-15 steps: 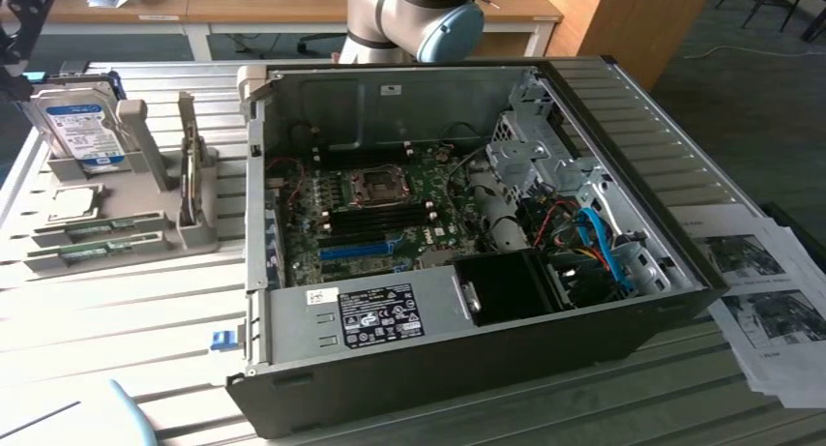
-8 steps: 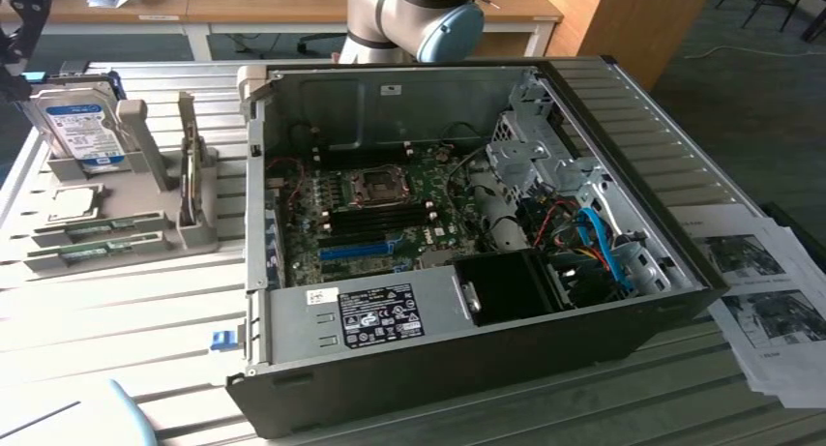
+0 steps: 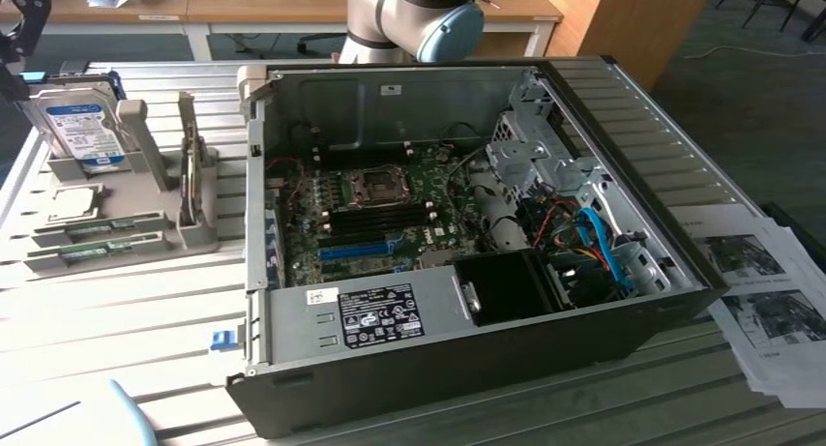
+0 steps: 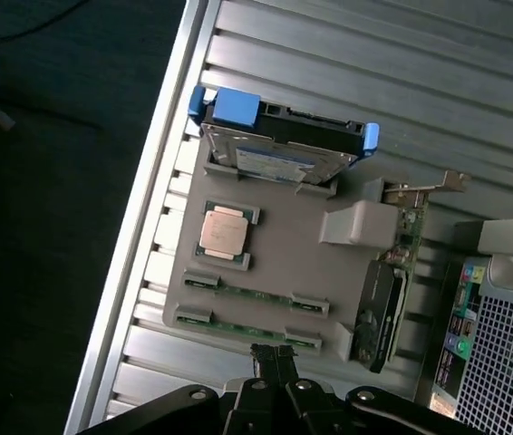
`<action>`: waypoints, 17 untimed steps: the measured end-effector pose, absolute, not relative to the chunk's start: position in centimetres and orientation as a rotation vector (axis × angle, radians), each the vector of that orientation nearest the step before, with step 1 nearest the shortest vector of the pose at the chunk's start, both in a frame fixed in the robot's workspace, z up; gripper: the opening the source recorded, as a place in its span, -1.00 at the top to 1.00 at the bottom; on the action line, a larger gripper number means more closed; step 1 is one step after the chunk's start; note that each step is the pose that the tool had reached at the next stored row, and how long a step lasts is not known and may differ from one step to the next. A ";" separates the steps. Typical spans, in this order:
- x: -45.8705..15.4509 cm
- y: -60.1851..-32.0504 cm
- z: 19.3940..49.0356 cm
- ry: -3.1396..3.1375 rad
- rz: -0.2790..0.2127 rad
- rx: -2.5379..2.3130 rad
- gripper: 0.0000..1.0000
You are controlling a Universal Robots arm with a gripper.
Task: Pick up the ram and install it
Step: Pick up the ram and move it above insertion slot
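Note:
Two green ram sticks lie side by side in slots of a grey parts holder (image 4: 275,263): one ram stick (image 4: 256,295) and a second (image 4: 247,326) closer to my fingers. In the exterior view they are at the holder's front (image 3: 97,229), on that view's left. My gripper (image 4: 275,358) hangs well above the holder, shut with nothing between its fingers, its tips pointing at the nearer stick. The open computer case (image 3: 452,243) shows the motherboard with dark memory slots (image 3: 381,214).
The holder also carries a hard drive (image 4: 279,149) with blue rails, a CPU chip (image 4: 223,231) and an upright expansion card (image 4: 383,299). The arm's grey and blue joint (image 3: 427,20) rises behind the case. Printed sheets (image 3: 761,291) lie at the exterior view's right.

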State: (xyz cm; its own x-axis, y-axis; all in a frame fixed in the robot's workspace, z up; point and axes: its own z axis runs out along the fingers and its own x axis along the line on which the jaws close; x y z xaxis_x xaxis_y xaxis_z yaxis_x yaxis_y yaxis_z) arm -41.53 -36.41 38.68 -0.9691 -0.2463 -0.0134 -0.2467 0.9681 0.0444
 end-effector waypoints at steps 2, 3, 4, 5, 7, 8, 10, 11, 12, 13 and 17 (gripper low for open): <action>-41.5 -36.4 38.7 3.103 0.072 -0.437 0.81; -41.5 -36.4 38.7 3.100 0.072 -0.461 0.81; -41.5 -36.4 38.7 3.097 0.072 -0.485 0.81; -41.5 -36.4 38.7 3.093 0.073 -0.510 0.81; -41.5 -36.4 38.7 3.085 0.073 -0.557 0.81; -41.5 -36.4 38.7 3.081 0.073 -0.582 0.81; -41.5 -36.4 38.7 3.073 0.074 -0.629 0.81; -41.5 -36.4 38.7 3.068 0.074 -0.653 0.81; -41.5 -36.4 38.7 3.063 0.074 -0.678 0.81; -41.5 -36.4 38.7 3.058 0.075 -0.701 0.81; -41.5 -36.4 38.7 3.038 0.076 -0.789 0.81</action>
State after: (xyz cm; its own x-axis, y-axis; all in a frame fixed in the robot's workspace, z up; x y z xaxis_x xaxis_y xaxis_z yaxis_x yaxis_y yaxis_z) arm -41.53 -36.41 38.67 -0.8738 -0.4860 -0.0143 -0.4862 0.8726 0.0464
